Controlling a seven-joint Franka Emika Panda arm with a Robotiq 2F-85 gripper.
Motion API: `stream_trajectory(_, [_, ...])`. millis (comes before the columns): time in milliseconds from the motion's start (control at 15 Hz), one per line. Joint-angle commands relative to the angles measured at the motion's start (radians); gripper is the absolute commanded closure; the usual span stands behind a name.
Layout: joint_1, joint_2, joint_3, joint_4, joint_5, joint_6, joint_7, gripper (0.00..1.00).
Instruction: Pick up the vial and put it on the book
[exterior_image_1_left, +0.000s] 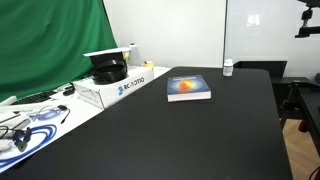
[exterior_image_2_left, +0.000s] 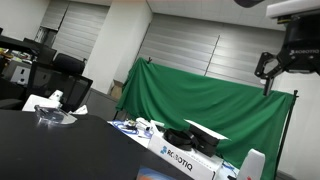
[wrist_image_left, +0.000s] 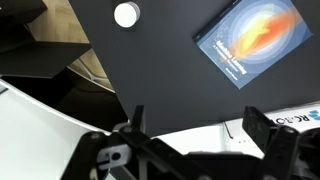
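The vial (exterior_image_1_left: 228, 67) is a tiny whitish bottle with a white cap, upright near the far edge of the black table (exterior_image_1_left: 180, 135). In the wrist view its cap (wrist_image_left: 126, 15) shows from above. The book (exterior_image_1_left: 188, 88) lies flat on the table, blue with an orange-red circle; it also shows in the wrist view (wrist_image_left: 255, 40). My gripper (wrist_image_left: 196, 118) is open and empty, high above the table, apart from both. It shows high up in only one exterior view (exterior_image_2_left: 270, 70).
A white box with blue lettering (exterior_image_1_left: 118, 88) holds a black device (exterior_image_1_left: 107, 70) beside the book. Cables and a clear item (exterior_image_1_left: 30, 125) lie on a white surface. A green curtain (exterior_image_2_left: 200, 100) hangs behind. Chairs (exterior_image_2_left: 65, 70) stand beyond the table.
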Motion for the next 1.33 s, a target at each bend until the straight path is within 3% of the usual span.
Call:
stream_trajectory(0, [-0.058, 0.104, 0.001, 0.009, 0.024, 0.059, 0.000, 0.00])
stream_trajectory(533, [-0.122, 0.292, 0.016, -0.033, -0.023, 0.142, 0.063, 0.00])
stream_trajectory(600, [-0.132, 0.272, 0.034, -0.034, -0.010, 0.145, 0.019, 0.00])
stream_trajectory(1267, [-0.138, 0.301, 0.034, -0.034, -0.019, 0.146, 0.036, 0.00])
